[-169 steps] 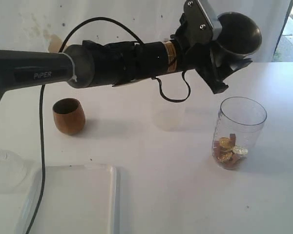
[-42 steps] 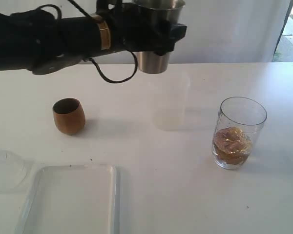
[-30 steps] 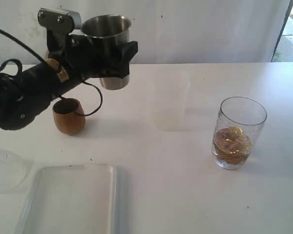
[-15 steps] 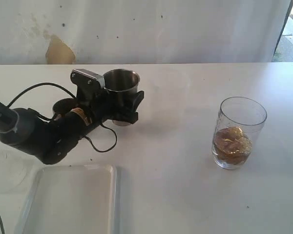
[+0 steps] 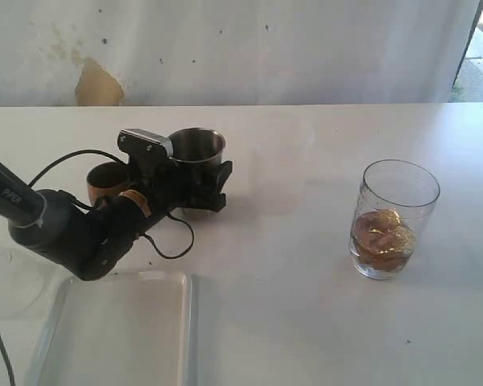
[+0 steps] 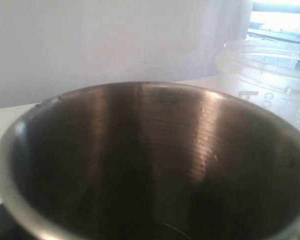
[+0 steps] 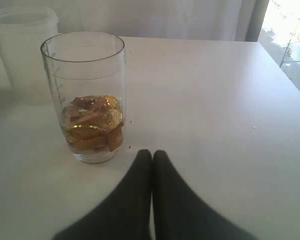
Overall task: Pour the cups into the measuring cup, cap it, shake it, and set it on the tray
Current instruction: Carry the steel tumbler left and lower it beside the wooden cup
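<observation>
My left gripper (image 5: 200,186) is shut on the stainless-steel tumbler (image 5: 196,150), which it holds upright and low over the table, right beside the brown wooden cup (image 5: 103,180). The tumbler's dark, empty-looking inside (image 6: 150,165) fills the left wrist view and hides the fingers. At the right stands the clear measuring cup (image 5: 392,219), with gold and brown pieces in its lower part (image 7: 92,120). My right gripper (image 7: 152,153) is shut on nothing, just in front of the measuring cup. The white tray (image 5: 113,331) lies at the front left.
A frosted translucent beaker (image 7: 25,45) stands behind the measuring cup and shows past the tumbler's rim (image 6: 270,75). A clear domed lid (image 5: 2,277) sits at the left edge beside the tray. The left arm (image 5: 60,233) and its cable lie low over the table.
The left arm carried the steel tumbler from above the measuring cup back to the left and down beside the wooden cup. The measuring cup now holds more pieces.
</observation>
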Tool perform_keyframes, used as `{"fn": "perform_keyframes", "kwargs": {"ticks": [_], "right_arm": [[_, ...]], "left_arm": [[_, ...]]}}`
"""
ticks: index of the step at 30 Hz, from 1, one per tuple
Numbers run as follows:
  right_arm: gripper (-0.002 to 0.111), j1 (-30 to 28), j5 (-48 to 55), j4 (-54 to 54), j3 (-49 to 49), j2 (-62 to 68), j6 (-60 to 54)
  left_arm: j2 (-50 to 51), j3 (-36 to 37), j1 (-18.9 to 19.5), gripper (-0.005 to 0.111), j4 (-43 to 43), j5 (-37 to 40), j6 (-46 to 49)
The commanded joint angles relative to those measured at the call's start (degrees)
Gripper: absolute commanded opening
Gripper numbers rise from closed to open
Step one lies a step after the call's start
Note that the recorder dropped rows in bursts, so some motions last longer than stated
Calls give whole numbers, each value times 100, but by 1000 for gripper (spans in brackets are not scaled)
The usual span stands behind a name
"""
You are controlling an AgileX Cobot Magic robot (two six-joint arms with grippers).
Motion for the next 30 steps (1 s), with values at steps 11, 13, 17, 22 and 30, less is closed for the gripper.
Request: {"fn": "perform_keyframes", "kwargs": {"ticks": [11,13,17,22,30], "right_arm": [[0,10,0,-36,31,-29,27],[0,10,0,-36,31,-29,27],[0,10,0,-36,31,-29,27],[0,10,0,-36,31,-29,27],[0,10,0,-36,31,-29,27]], "left_arm": [[-33,-53,2,99,-92,-113,445],[-33,-53,2,105,-92,-104,518],[-33,-53,2,105,-92,-117,593],[-57,-53,2,105,-92,-130,627],[-435,191,2,105,-115,-121,600]]}}
